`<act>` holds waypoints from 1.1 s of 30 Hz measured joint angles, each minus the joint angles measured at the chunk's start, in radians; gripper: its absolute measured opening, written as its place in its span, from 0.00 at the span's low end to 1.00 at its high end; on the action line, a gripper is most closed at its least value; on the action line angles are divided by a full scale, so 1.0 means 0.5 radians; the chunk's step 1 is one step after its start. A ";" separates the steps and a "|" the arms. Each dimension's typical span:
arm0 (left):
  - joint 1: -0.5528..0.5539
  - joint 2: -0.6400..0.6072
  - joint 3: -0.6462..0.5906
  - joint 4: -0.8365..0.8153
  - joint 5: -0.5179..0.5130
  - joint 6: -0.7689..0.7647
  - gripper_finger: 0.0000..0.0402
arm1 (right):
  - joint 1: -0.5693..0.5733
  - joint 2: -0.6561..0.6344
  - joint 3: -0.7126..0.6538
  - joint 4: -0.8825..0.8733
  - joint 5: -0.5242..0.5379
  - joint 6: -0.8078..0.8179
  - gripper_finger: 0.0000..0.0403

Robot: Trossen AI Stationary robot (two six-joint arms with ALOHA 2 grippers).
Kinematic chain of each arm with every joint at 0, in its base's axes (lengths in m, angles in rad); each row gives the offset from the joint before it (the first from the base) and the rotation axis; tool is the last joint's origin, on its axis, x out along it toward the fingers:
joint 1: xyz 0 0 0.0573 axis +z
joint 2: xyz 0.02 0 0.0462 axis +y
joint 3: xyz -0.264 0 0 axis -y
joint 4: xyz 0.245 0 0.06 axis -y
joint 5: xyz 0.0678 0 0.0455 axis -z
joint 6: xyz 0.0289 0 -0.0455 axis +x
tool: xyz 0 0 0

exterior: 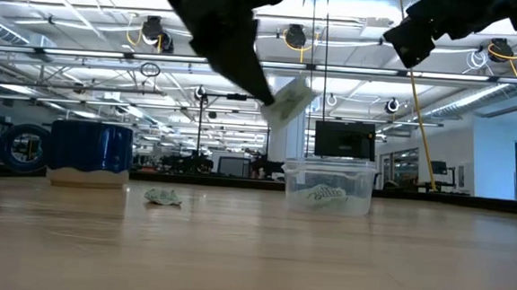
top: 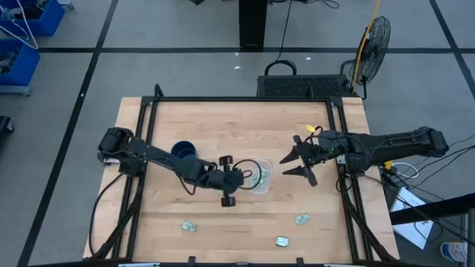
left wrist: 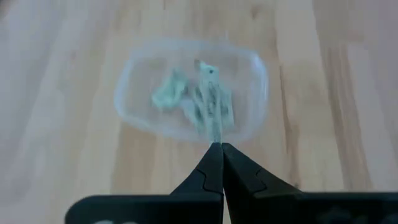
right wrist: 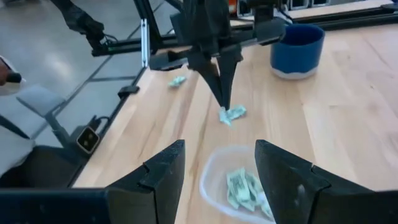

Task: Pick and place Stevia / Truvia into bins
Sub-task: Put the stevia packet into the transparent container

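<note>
My left gripper [top: 249, 172] hovers by the left edge of the clear plastic tub [top: 258, 176], shut on one pale green and white Stevia packet [exterior: 290, 99]. The tub [left wrist: 189, 93] stands on the table and several packets [right wrist: 244, 186] lie inside it. My right gripper [top: 291, 165] waits open to the right of the tub, above the table, with nothing between its fingers [right wrist: 163, 174]. Three loose packets lie flat near the table's near edge [top: 189, 225], [top: 301, 219], [top: 282, 241]. My left gripper pinches the packet by one end [left wrist: 214, 134] between its two shut fingertips [right wrist: 222, 93]. The fingers slant down from the table's left. The packet is lifted clear and sticks out tilted to the right from the fingertips, above the tub's left edge.
A dark blue mug [top: 182, 152] stands to the left of the tub, under my left arm. A black metal frame [top: 237, 99] runs around the wooden table top. Bare wood lies between the tub and the near loose packets.
</note>
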 joint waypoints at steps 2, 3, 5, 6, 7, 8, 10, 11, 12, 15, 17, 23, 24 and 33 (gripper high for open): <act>0.033 0.023 0.000 0.158 0.009 0.103 0.00 | 0.000 -0.034 0.000 -0.043 0.000 -0.001 0.47; 0.049 0.036 0.000 0.222 0.028 0.149 0.00 | 0.000 -0.044 0.000 -0.052 0.000 0.010 0.47; 0.087 0.088 0.001 0.370 0.108 0.235 0.00 | 0.000 -0.056 0.000 -0.071 -0.002 0.028 0.47; 0.106 0.118 0.003 0.425 0.150 0.270 0.00 | 0.000 -0.059 0.000 -0.075 -0.003 0.029 0.47; 0.122 0.146 0.003 0.432 0.168 0.297 0.00 | 0.000 -0.059 0.000 -0.074 -0.003 0.030 0.47; 0.136 0.181 0.002 0.428 0.156 0.326 0.00 | 0.000 -0.060 0.000 -0.072 -0.004 0.030 0.47; 0.161 0.239 0.002 0.434 0.078 0.385 0.00 | 0.000 -0.059 0.000 -0.073 -0.003 0.030 0.47; 0.176 0.261 0.000 0.427 0.034 0.400 0.00 | 0.000 -0.058 0.000 -0.076 -0.003 0.030 0.47; 0.192 0.282 -0.001 0.455 -0.005 0.416 0.01 | 0.000 -0.058 0.000 -0.079 -0.003 0.030 0.47; 0.252 0.325 0.000 0.574 -0.077 0.478 0.02 | 0.000 -0.056 0.000 -0.092 -0.004 0.044 0.47; 0.297 0.347 0.001 0.618 -0.066 0.518 0.02 | 0.000 -0.057 0.000 -0.097 -0.004 0.117 0.47; 0.386 0.357 0.001 0.501 0.121 0.545 0.03 | 0.000 -0.056 0.000 -0.135 -0.004 0.324 0.47; 0.383 0.357 0.001 0.497 0.077 0.547 0.04 | 0.000 -0.057 0.000 -0.144 -0.004 0.334 0.47; 0.371 0.344 0.002 0.510 0.057 0.636 0.23 | 0.000 -0.057 0.000 -0.129 -0.004 0.330 0.47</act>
